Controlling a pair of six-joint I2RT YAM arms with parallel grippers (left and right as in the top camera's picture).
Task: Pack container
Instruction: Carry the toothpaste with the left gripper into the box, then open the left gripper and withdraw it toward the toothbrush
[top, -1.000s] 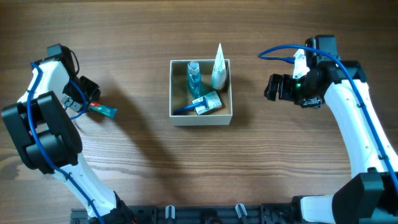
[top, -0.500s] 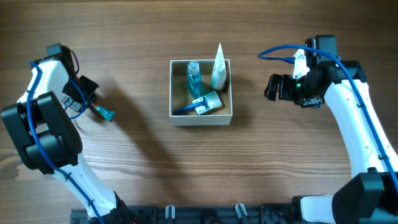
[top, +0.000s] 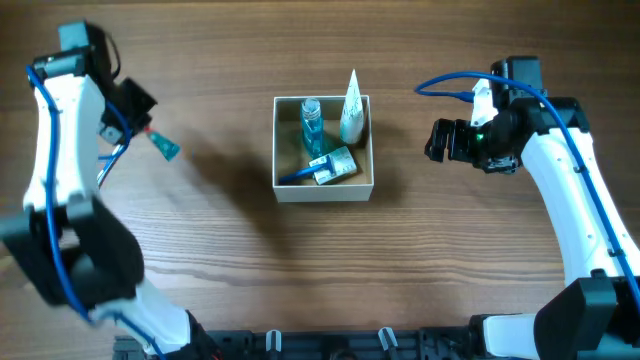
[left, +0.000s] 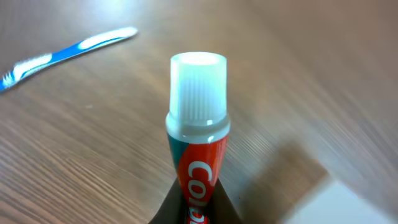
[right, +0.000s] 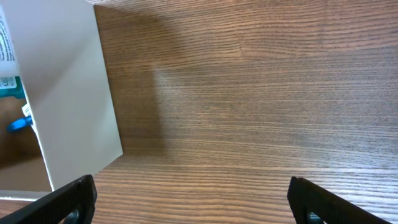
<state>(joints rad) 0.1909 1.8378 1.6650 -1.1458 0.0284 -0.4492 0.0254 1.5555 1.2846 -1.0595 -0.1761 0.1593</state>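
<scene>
The container (top: 322, 192) is seen mid-frame from overhead, square, its open top turned upward. At upper left a toothpaste tube (top: 163, 147) is clamped in the left gripper (top: 146, 133), long axis slanted, cap toward upper left. The right gripper (top: 437, 140) is spread wide, nothing held.

one container (top: 322, 192), two tubes (top: 351, 108) (left: 198, 124), one bottle (top: 312, 125)

The toothpaste tube (left: 198, 163) is red and teal with a white ribbed cap (left: 198, 87); the toothbrush (left: 68, 54) is blue and white.
</scene>
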